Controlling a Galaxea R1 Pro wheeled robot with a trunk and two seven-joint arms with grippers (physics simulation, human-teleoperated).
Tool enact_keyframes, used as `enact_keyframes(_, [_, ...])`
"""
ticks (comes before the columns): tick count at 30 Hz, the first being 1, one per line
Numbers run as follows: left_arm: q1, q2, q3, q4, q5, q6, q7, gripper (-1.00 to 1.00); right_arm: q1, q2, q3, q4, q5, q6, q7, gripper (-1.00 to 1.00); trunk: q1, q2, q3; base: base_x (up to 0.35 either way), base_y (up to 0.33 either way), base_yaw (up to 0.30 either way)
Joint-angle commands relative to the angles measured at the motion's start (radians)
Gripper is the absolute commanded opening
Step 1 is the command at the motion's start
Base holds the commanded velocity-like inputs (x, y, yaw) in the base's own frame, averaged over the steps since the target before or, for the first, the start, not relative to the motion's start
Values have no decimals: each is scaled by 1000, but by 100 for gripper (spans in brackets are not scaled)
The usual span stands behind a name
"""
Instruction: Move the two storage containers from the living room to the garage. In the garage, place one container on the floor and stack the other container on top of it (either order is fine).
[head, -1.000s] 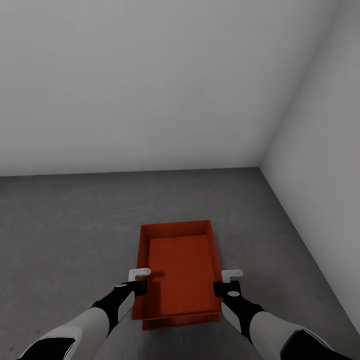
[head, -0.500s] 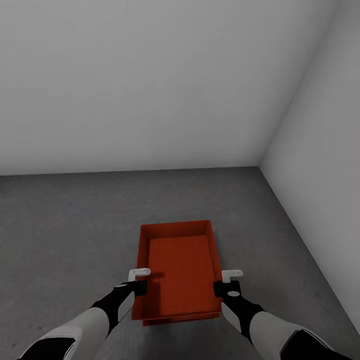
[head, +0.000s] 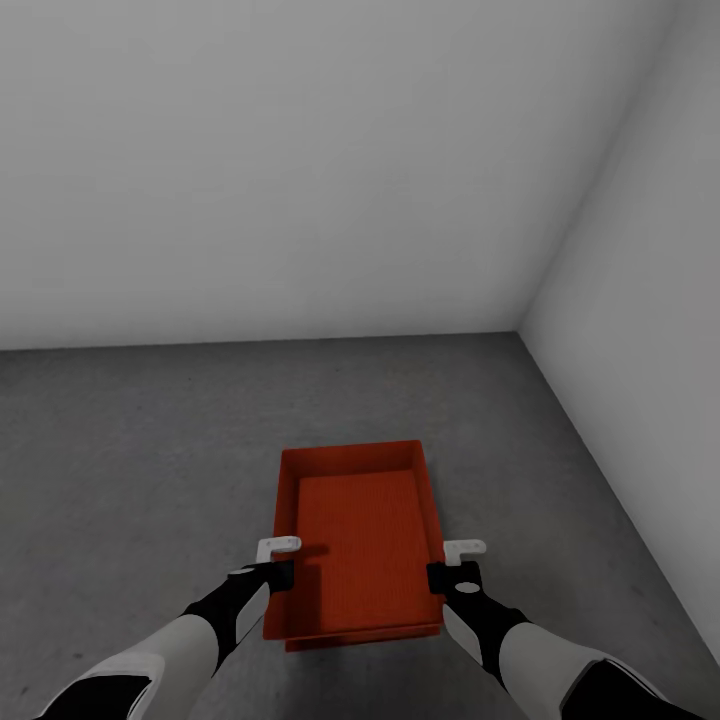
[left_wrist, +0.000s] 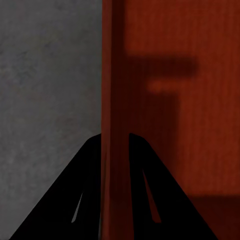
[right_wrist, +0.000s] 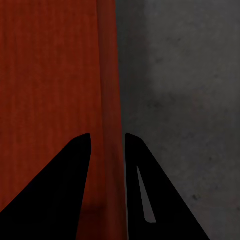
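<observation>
One orange-red storage container (head: 360, 540) hangs low over the dark grey garage floor (head: 150, 450), open side up. My left gripper (head: 278, 573) is shut on its left wall and my right gripper (head: 440, 577) on its right wall. Under its near edge shows a thin strip of the second storage container (head: 360, 643), lying directly below. In the left wrist view the dark fingers (left_wrist: 90, 170) straddle the ribbed wall (left_wrist: 114, 75). In the right wrist view the right gripper (right_wrist: 107, 135) clamps the other wall (right_wrist: 107, 60), with floor (right_wrist: 180, 100) beside it.
Plain white walls meet in a corner ahead on the right (head: 520, 330). The right wall (head: 640, 300) runs close alongside the containers. Open grey floor stretches to the left and ahead.
The strip of the lower container showing beneath the held one's near edge has grown thinner since a second ago. Arms and grippers look the same.
</observation>
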Motion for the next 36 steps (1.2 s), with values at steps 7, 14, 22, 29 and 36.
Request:
enact_keyframes(7, [1,3,-51,37,-60,6,10,-100,-2,-9,-43,-2,1,-5,-4,-100,8,-15,-7,0,0,0])
enact_keyframes(14, [1,3,-51,37,-60,6,10,-100,-2,-9,-43,-2,1,-5,-4,-100,8,-15,-8,0,0,0])
enact_keyframes(22, [1,3,-51,37,-60,6,10,-100,-2,-10,-43,-2,1,-5,-4,-100,8,-15,-16,0,0,0])
enact_keyframes(29, [1,3,-51,37,-60,6,10,-100,-2,-11,-43,-2,1,-5,-4,-100,8,-15,-22,0,0,0])
enact_keyframes(36, [1,3,-51,37,-61,6,10,-100,-2,-11,-43,-2,1,-5,-4,-100,8,-15,-23,0,0,0])
